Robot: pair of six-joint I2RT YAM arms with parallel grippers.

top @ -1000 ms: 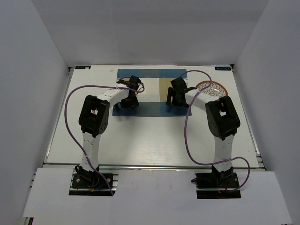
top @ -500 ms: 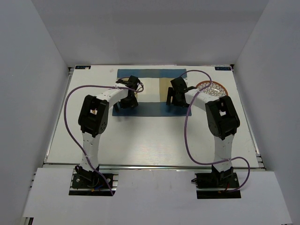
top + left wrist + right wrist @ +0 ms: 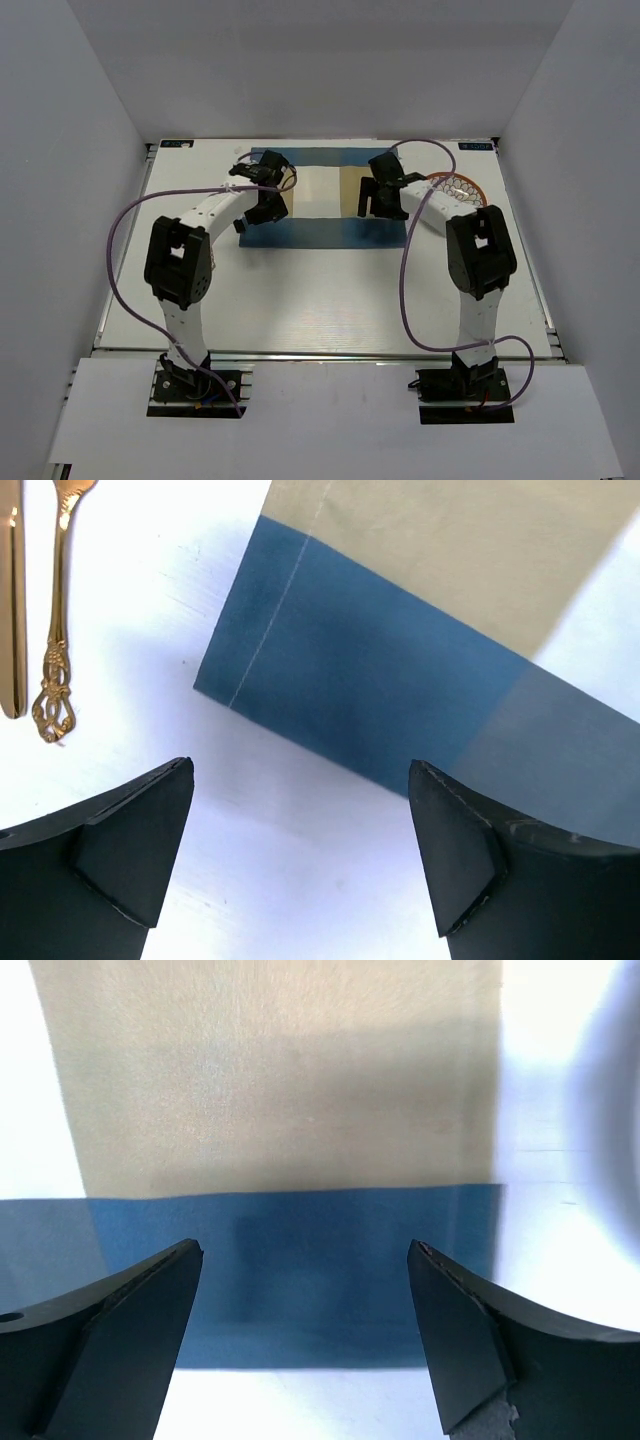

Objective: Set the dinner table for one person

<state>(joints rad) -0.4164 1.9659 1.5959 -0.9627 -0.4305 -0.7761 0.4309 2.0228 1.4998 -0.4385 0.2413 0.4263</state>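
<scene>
One dinner table [image 3: 320, 300], white with rail edges, spreads out ahead of both bases. I judge the setting barely begun.

One placemat [image 3: 330, 232], blue and tan cloth, lies flat at twelve o'clock from the table's middle, near the far edge.

Two tools hang over it:
- Left gripper [image 3: 262, 205] is at the mat's nine o'clock end, jaws spread wide and holding nothing. A corner of the cloth shows just ahead of them in its wrist view.
- Right gripper [image 3: 375, 200] is at the three o'clock end, also wide apart and empty.

Hazards as I see them:
- A fingertip lowered onto the cloth could snag that corner and drag or rumple the mat.
- Both wrists work close together, so a careless swing inward could knock one into the other.

Other stock:
- One patterned plate [image 3: 462, 184] with an orange rim sits at three o'clock of the mat, partly hidden under my right arm, which must back off before I reach it.
- One ornate gold utensil [image 3: 55, 610] and a second gold piece [image 3: 11, 610] lie on bare table at ten o'clock from the left jaws. I cannot tell what kind they are.
</scene>
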